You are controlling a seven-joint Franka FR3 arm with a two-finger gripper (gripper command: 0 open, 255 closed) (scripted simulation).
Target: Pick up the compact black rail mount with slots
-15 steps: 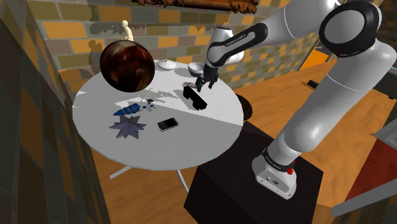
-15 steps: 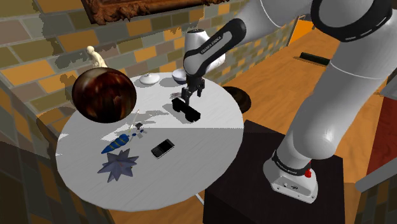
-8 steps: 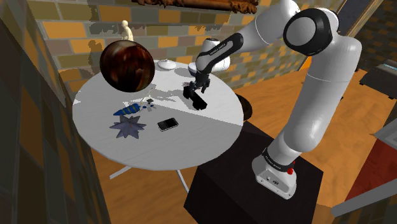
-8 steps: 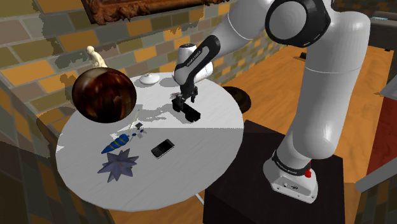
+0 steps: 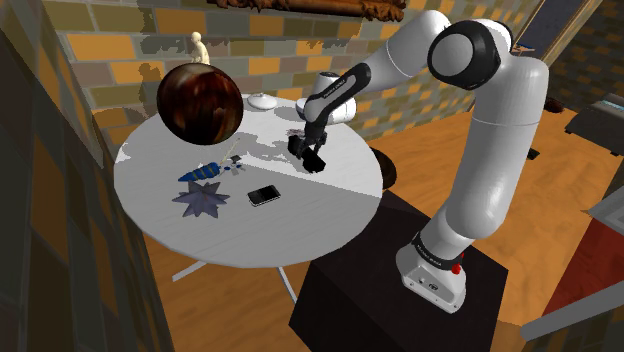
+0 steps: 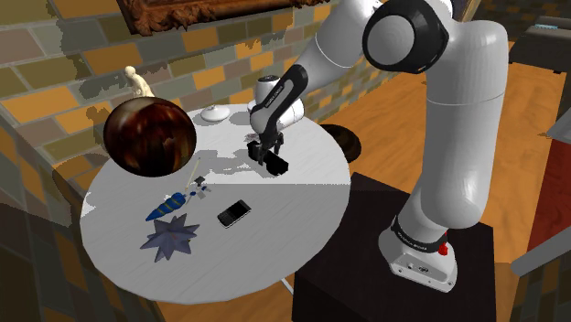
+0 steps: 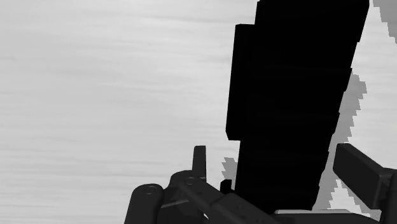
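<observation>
The black rail mount [image 5: 311, 160] lies flat on the round white table [image 5: 340, 195], toward its far side near the arm. My gripper [image 5: 303, 146] has come down over the middle of the mount [image 6: 274, 163]. In the wrist view the long black mount [image 7: 292, 95] sits between my fingers, and the gripper [image 7: 270, 154] is open. A sliver of table shows between one fingertip [image 7: 200, 153] and the mount's side. The other finger [image 7: 359, 170] stands just off the opposite side.
A big dark brown sphere [image 5: 200, 103] is over the table's far left. A black phone [image 5: 264, 195], a blue cone [image 5: 200, 174] and a dark star shape [image 5: 198, 201] lie nearer the front. A white lidded dish [image 5: 262, 101] and a pale figurine [image 5: 199, 47] are by the brick wall.
The arm has folded in and swung the hand down and slightly left over the mount's middle. The mount and the other objects have not moved.
</observation>
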